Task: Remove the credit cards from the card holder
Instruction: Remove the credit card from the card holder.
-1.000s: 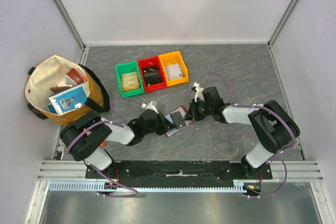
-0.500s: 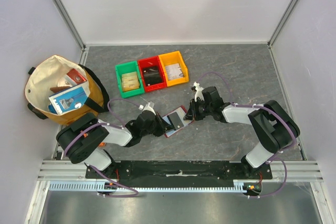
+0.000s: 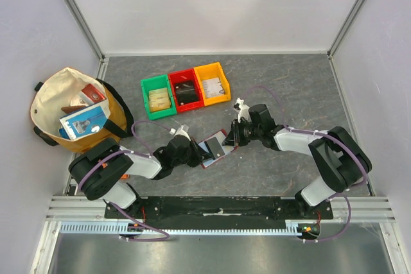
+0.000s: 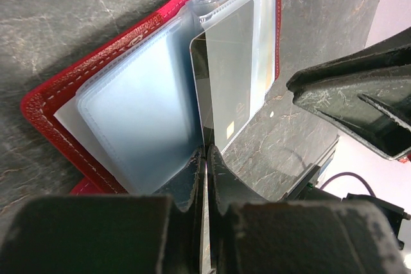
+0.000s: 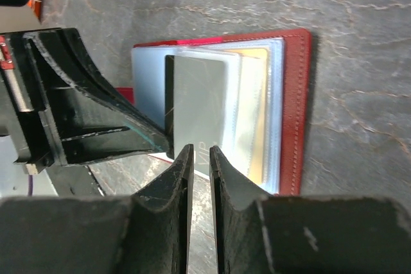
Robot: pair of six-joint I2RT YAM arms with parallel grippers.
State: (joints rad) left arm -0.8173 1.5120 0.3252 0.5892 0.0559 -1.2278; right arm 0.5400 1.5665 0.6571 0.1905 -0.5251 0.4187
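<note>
The dark-red card holder (image 3: 207,147) lies open on the table between my two grippers; its red cover (image 4: 45,113) and pale blue sleeves (image 4: 141,113) show in the left wrist view. My left gripper (image 3: 192,151) (image 4: 205,155) is shut on the edge of a grey credit card (image 4: 225,75), which sticks partway out of a sleeve. My right gripper (image 3: 232,138) (image 5: 200,153) hovers at the holder's (image 5: 298,94) near edge over the same card (image 5: 199,101), jaws almost together with nothing between them. A gold card (image 5: 257,113) sits in another sleeve.
Green (image 3: 157,97), red (image 3: 185,89) and yellow (image 3: 212,83) bins stand in a row behind the holder. A cloth bag (image 3: 48,104) full of items sits at the far left. Walls enclose the table on three sides.
My left gripper has drawn back a little to the left with the card in it. The right arm has barely moved.
</note>
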